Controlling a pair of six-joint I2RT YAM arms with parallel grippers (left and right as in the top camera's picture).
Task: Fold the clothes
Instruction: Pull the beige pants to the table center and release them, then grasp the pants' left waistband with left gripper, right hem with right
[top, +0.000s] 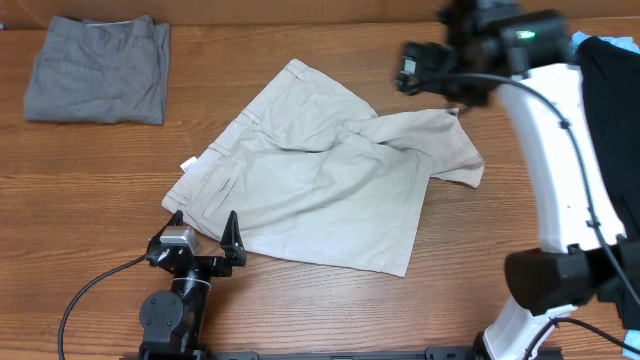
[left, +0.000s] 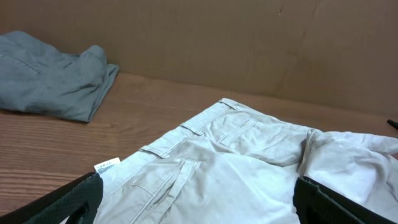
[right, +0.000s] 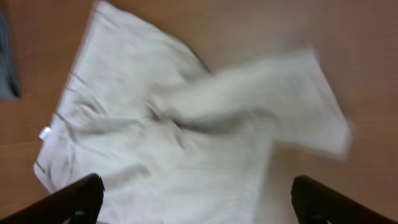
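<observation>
Garments number three on the wooden table (top: 90, 220). One pair of khaki shorts (top: 320, 180) lies rumpled in the middle with a leg thrown across it. One pair of grey shorts (top: 98, 70) sits folded at the far left corner, and one black garment (top: 612, 100) is at the right edge. Both grippers are spread wide and empty: the left gripper (top: 205, 225) is at the khaki pair's near edge, and the right gripper (right: 196, 186) hovers above the pair. One small white tag (top: 187, 165) pokes out beside the waistband.
</observation>
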